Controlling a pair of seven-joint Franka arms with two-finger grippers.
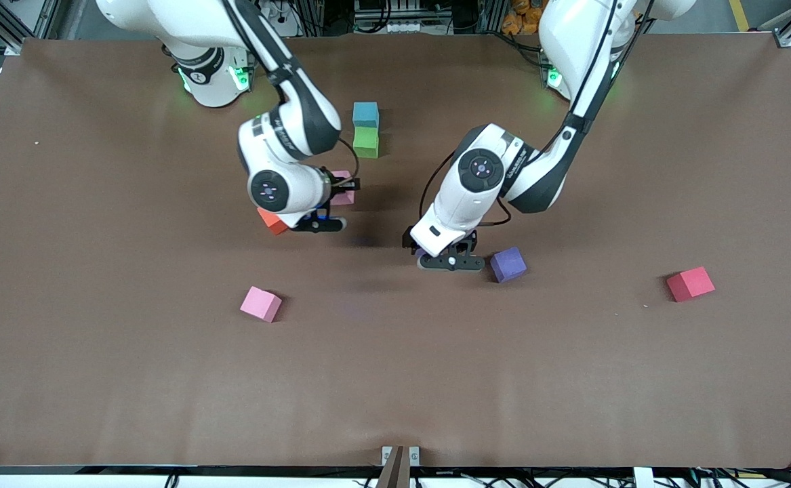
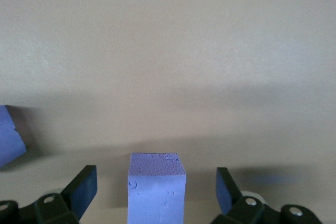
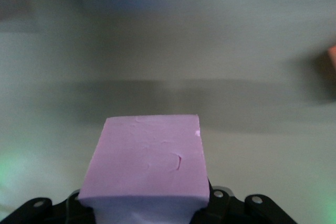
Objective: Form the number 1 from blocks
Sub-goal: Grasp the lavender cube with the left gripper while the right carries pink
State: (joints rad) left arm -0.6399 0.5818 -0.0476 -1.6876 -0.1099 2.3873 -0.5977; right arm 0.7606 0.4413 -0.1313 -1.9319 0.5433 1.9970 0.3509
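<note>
Two blocks already stand as a short column in the middle of the table near the arms' bases: the light blue block (image 1: 365, 114) and, touching it on the side nearer the front camera, the green block (image 1: 366, 141). The brown table (image 1: 97, 379) lies open all around them, with wide bare room along the edge nearest the front camera and at both ends.

The right gripper (image 3: 147, 211) is clamped on a pink block (image 3: 147, 169), which fills the space between its fingers in the right wrist view; in the front view that pink cube (image 1: 343, 188) shows just beside the wrist, over the table toward the right arm's end from the green block. The orange block (image 1: 272, 220) peeks out under the right arm's wrist, mostly hidden. The right arm reaches out from its base with its elbow bent and its hand low.

The left gripper (image 2: 156, 192) hangs with fingers spread wide, well above a purple block (image 2: 156, 187); neither finger (image 2: 84, 187) touches it, and whether the cube rests flat is hard to judge. The second purple block (image 1: 508, 263) sits near the first, toward the left arm's end. The left arm folds down steeply from its base.

The other pink block (image 1: 261, 303) lies alone nearer the front camera, and the red block (image 1: 690, 283) sits well apart toward the left arm's end.
</note>
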